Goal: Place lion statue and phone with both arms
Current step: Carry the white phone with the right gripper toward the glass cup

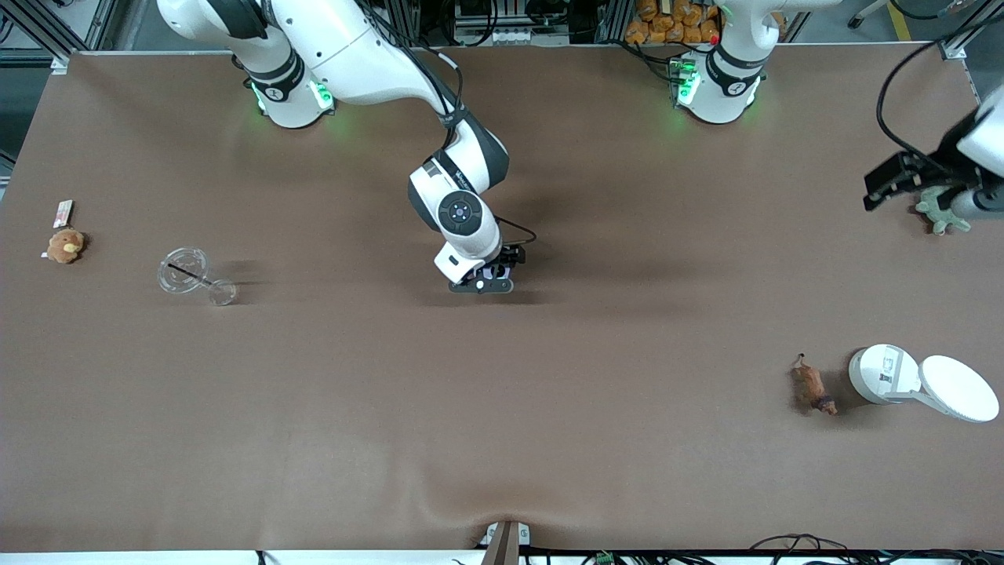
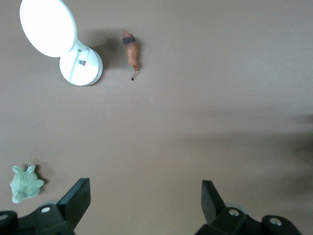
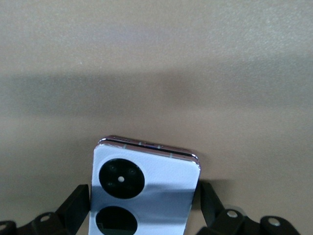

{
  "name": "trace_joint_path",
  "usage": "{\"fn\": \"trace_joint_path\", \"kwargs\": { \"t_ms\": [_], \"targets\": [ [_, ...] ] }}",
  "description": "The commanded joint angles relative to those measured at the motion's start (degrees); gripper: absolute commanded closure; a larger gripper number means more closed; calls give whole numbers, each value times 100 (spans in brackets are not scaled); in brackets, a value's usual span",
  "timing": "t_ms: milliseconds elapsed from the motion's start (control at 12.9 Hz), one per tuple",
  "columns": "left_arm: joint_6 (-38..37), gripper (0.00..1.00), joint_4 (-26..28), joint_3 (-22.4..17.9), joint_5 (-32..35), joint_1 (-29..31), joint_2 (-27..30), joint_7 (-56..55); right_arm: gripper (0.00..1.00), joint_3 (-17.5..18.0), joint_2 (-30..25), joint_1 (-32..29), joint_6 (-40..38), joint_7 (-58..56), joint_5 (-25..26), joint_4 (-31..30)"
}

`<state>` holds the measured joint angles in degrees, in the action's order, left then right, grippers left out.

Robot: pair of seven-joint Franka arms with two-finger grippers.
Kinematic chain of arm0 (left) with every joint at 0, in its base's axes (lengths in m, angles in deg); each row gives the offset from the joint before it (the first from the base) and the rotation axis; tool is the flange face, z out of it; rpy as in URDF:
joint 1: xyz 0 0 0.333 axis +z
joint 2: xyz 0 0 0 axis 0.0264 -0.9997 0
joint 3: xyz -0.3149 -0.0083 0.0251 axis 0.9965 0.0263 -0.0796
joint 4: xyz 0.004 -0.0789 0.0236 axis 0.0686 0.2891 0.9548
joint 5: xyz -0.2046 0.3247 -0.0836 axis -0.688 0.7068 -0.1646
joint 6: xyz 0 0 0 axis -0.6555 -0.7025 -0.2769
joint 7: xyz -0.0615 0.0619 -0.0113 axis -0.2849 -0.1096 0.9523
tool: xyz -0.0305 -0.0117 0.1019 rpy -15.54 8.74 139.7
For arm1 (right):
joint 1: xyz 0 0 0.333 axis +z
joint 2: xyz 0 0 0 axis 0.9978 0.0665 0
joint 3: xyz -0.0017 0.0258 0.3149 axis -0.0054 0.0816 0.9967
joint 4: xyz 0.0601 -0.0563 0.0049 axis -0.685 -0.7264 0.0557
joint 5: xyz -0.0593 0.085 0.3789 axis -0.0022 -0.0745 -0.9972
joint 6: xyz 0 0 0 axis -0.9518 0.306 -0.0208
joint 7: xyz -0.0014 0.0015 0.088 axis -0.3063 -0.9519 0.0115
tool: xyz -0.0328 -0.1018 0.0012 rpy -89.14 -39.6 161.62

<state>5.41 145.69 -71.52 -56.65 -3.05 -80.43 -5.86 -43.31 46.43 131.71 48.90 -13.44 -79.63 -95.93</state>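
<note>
Currently, progress: the task is looking barely begun; neither thing is being carried yet.
Phone (image 3: 145, 193): it is lying flat on the bench (image 1: 502, 439) near the middle, camera circles facing up, between the right jaws.
Right gripper (image 1: 492, 276): it is sitting low around the phone, jaws standing wide on either side of it, apparently not yet pressing on its edges.
Lion statue (image 1: 813, 388): it is lying untouched toward the left arm's end of the bench, just beside a white lamp with a round base and a round head.
Left gripper (image 2: 145, 199): it is hovering high near a green plush toy (image 1: 943, 212), jaws spread wide and holding nothing, well apart from the lion.
Remaining: closing on the phone, fetching the lion, placing both.
</note>
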Motion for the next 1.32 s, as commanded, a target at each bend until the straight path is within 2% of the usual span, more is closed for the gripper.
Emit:
{"fn": "trace_joint_path", "kwargs": {
  "t_ms": [0, 233, 310, 466, 543, 698, 853, 931, 1086, 1241],
  "targets": [
    [-206, 0, -71, 278, 3, 91, 26, 236, 0, -18, -8, 0, -55, 88, -73, 47],
    [-866, 0, -633, 428, -14, 268, -114, 605, 0, -35, 62, 70, 41, 167, -38, 21],
    [-884, 0, -678, 428, -40, 268, -114, 605, 6, -35, 106, 71, 51, 167, -29, 12],
    [-884, 0, -678, 393, -84, 268, -114, 562, 82, -26, 89, 53, 7, 159, -29, 29],
    [-884, 0, -678, 393, -102, 268, -140, 553, 100, -26, 63, 1, -28, 124, -29, 55],
    [-884, 0, -678, 419, -102, 241, -202, 562, 100, -35, -42, -139, -464, 115, -37, 274],
    [-884, 0, -670, 419, -119, 259, -228, 527, 100, -35, -279, -534, -1526, 27, -29, 556],
    [-884, 0, -687, 419, -163, 268, -220, 387, 100, -35, -420, -736, -1784, -69, -20, 565],
    [-902, 0, -687, 393, -426, 276, -202, 263, 100, -44, -640, -1079, -2014, -376, 6, 513],
    [-963, 0, -687, 393, -462, 268, -202, -26, 100, -254, -763, -1282, -2285, -465, 242, 469]
  ]
}}
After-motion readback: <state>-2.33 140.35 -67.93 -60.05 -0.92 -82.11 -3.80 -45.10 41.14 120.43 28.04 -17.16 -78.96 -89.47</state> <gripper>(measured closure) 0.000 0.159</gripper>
